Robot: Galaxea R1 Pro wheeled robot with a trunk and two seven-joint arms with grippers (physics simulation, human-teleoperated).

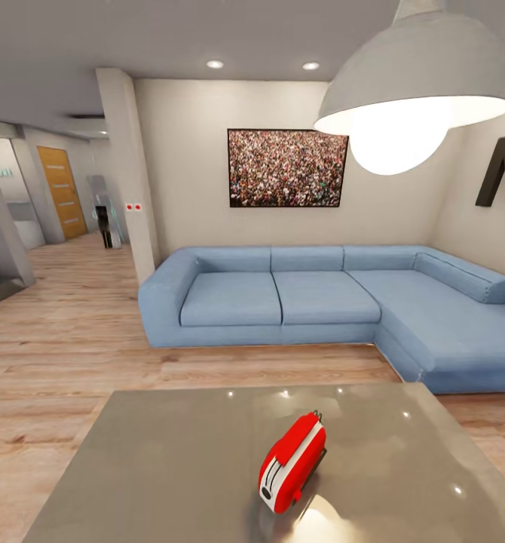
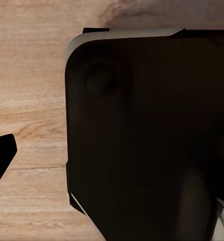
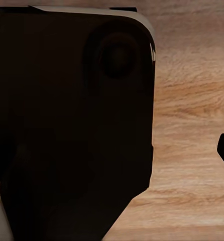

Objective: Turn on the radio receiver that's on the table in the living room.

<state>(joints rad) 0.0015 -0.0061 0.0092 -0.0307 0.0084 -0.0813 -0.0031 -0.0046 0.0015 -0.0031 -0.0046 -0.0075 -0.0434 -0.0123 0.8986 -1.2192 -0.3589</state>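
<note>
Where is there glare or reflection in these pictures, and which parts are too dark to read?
Head view: the pendant lamp glares white, with bright reflections on the glossy table beside the radio receiver. Both wrist views: a dark, featureless robot part over wood floor.

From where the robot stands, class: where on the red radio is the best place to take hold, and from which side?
Grip the radio receiver across its narrow red body, coming from above. It lies tilted on the table, long and slim, its white side band up; the thin handle at its far end looks too slight.

The red radio receiver (image 1: 292,461) stands on the glossy grey table (image 1: 169,467), near its front edge.
</note>
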